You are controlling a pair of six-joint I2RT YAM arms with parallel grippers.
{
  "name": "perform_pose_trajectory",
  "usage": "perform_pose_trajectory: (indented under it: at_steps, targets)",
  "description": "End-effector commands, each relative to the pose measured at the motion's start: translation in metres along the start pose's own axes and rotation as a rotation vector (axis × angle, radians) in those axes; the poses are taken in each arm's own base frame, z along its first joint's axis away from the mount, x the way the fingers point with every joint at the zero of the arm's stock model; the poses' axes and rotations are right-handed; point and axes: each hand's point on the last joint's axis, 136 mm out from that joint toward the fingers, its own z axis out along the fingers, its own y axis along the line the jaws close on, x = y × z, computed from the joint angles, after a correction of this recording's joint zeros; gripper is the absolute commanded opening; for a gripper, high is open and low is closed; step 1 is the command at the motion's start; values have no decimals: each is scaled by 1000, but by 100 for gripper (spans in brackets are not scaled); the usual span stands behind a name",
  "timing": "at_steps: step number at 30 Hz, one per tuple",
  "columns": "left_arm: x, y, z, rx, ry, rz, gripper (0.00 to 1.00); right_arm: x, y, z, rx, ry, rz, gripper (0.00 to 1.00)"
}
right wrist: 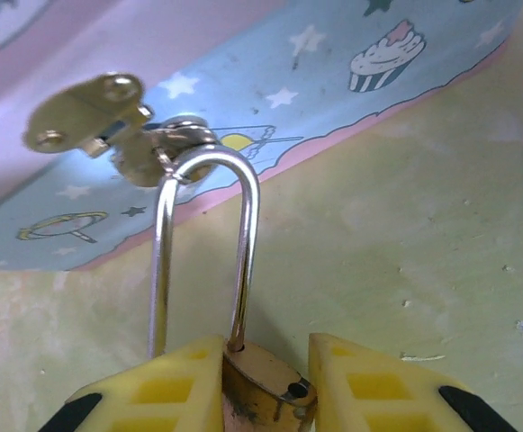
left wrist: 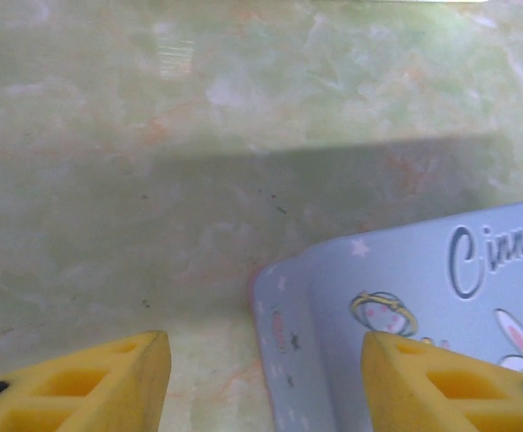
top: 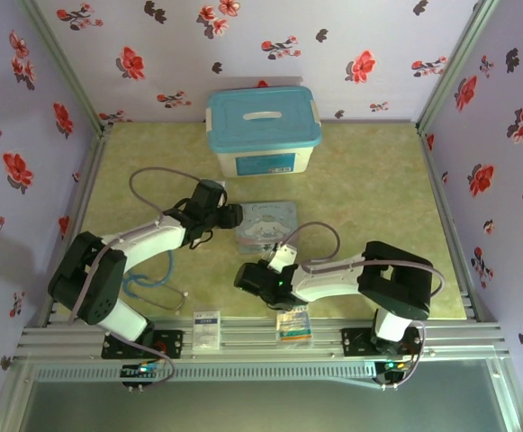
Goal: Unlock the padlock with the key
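"Since the lock hangs from the tin, how do you rate its handling?" the inspector asks.

"Light, rigid and slick," I answer. "The small brass-gold padlock [right wrist: 261, 389] is hard metal, so it will not give, but its smooth faces could twist between soft pads. Its thin steel shackle [right wrist: 247, 243] passes through the brass clasp [right wrist: 90, 112] on the pale-blue cartoon-printed tin [right wrist: 333, 81], so the body dangles just above the green marbled table [right wrist: 423, 270]. I judge the flat sides of the body the right hold. That leaves the keyhole at its lower end free for the key."

"Jaw state and arm pose?"

"The right gripper [right wrist: 266, 364] has its yellow pads against both sides of the brass body, a narrow grip on the padlock. That arm lies low across the near table, wrist aimed at the tin's near edge. The left gripper [left wrist: 266, 378] stands wide with nothing held, and the tin's corner lies below the gap. Its arm is bent at the elbow and reaches in to the tin's left side."
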Motion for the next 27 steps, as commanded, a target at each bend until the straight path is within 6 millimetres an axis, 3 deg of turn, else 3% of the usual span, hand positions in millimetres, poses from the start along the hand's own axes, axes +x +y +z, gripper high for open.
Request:
perform_pose_trajectory:
  at_steps: [1, 4, 10, 16, 21, 27]
  targets:
    - [-18, -26, -11, 110, -56, -23, 58, -6, -38, 6, 127, -66, -36, 19]
    - [-13, -29, -2, 106, -33, -7, 59, -9, -41, 6, 105, -83, 1, 19]
    - [23, 2, 22, -15, 53, -4, 54, -13, -47, 9, 99, -95, 18, 12]
    - [38, 17, 31, -51, 78, -7, 48, -17, -43, 6, 54, -107, 19, 6]
    - [42, 24, 35, -63, 88, -6, 43, -21, -43, 9, -146, -136, 138, 1]
    - [47, 28, 38, -71, 97, -1, 41, -27, -21, 5, -365, -150, 156, 0]
